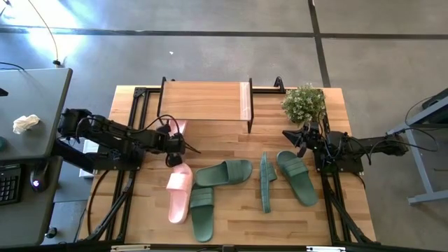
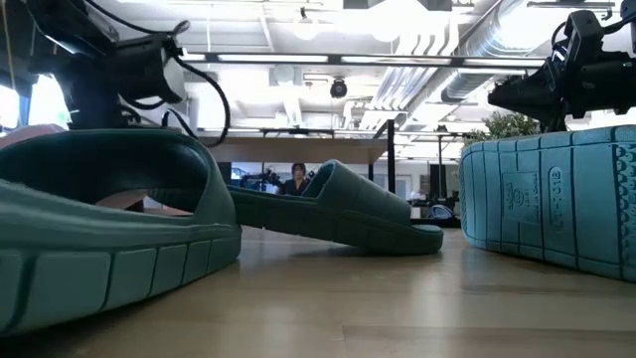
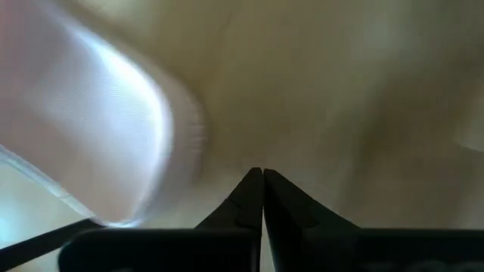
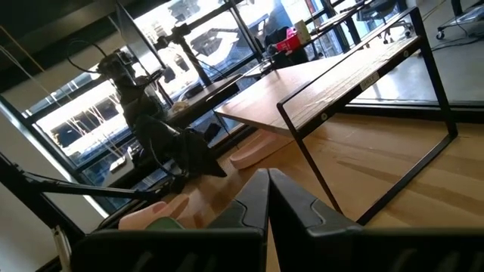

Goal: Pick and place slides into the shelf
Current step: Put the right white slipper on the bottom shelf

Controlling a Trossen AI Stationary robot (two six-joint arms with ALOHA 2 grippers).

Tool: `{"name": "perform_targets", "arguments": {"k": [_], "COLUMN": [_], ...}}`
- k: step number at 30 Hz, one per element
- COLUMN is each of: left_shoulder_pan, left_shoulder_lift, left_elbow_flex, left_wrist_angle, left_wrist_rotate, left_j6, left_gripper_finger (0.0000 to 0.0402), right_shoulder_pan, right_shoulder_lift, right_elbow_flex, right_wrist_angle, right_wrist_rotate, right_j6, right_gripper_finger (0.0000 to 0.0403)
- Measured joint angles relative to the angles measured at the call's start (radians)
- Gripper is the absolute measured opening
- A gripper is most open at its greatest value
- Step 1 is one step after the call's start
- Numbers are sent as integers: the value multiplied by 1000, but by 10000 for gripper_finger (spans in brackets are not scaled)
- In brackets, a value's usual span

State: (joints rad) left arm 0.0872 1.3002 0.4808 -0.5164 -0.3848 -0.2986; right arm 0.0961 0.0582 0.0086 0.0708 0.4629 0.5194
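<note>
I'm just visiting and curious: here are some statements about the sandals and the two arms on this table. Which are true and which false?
1. Four dark green slides lie on the table. True.
2. One pink slide lies out on the open table. True.
3. The left gripper holds a green slide. False: its fingers are shut on nothing.
4. The potted plant stands on top of the shelf. False: it stands on the table beside it.
5. The right gripper is shut and empty. True.
</note>
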Motion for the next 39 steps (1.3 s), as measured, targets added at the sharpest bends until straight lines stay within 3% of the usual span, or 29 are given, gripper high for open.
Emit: {"name": "perform_targets", "arguments": {"k": [13, 18, 22, 28, 32, 36, 39], "left_shoulder_pan": [-246, -328, -386, -497, -582, -672, -716], "left_shoulder_lift": [-232, -331, -362, -346, -325, -259, -175], "left_elbow_flex": [101, 183, 242, 336, 414, 512, 589], "left_wrist_angle": [-19, -15, -11, -8, -31, -212, -386], "left_wrist_rotate": [17, 136, 253, 282, 173, 1, -62], "left_j6": [88, 159, 115, -3, -11, -49, -118], "left_gripper_finger": [1, 6, 26, 88, 120, 126, 126], "right_shoulder_pan": [0, 0, 0, 0, 0, 0, 0], "right_shoulder_lift": [0, 0, 1, 1, 1, 0, 2], "right_elbow_flex": [0, 0, 0, 0, 0, 0, 0], "right_wrist_angle": [0, 0, 0, 0, 0, 0, 0], "right_wrist_rotate": [0, 0, 0, 2, 18, 28, 31], "right_j6": [-2, -2, -3, -3, -3, -3, -3], "right_gripper_finger": [0, 0, 0, 0, 0, 0, 0]}}
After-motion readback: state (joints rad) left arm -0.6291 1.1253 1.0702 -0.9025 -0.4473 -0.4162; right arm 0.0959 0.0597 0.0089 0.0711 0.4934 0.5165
